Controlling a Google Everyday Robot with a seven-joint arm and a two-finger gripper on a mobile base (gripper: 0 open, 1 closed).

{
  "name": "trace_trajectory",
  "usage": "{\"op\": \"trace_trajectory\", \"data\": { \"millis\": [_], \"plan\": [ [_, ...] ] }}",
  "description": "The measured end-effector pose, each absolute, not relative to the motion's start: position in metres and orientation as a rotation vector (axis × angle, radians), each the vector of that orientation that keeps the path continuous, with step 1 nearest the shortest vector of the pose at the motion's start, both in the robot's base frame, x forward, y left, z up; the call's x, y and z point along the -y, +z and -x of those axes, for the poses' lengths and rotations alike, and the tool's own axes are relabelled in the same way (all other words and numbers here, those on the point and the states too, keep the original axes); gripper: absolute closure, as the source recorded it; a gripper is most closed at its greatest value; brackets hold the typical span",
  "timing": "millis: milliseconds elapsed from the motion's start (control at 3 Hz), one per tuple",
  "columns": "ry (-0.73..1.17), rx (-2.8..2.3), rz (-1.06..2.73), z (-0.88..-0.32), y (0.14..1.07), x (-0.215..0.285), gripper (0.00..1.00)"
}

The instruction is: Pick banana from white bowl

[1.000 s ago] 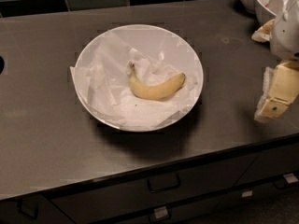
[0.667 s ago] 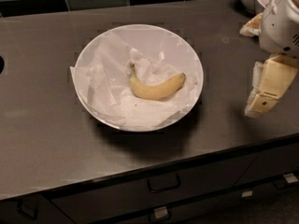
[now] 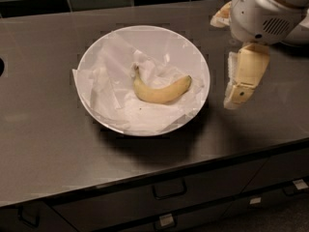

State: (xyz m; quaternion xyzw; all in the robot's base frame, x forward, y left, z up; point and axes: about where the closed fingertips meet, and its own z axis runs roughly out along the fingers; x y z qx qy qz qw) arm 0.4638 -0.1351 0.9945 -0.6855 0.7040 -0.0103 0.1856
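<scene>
The gripper (image 3: 237, 96) hangs over the counter (image 3: 43, 129) toward its right edge, just beside the bowl (image 3: 164, 35). It is open. The banana (image 3: 161, 92) lies on crumpled paper (image 3: 113, 74) in the bowl, mid-counter. It looks light, soft and easily bruised, so a gentle pinch across its thick middle seems best.

Yellow banana (image 3: 161, 92) lying in white bowl (image 3: 166, 38); pincer (image 3: 237, 96) right of bowl.

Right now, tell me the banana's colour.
The banana is yellow, tip darker (camera view); the gripper hangs beside the white bowl.
</scene>
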Motion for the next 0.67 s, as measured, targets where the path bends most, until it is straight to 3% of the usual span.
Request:
{"op": "trace_trajectory", "data": {
  "millis": [667],
  "plan": [
    [0.093, -1.89, 2.066, -0.482, 0.968, 0.087, 0.0]
  ]
}}
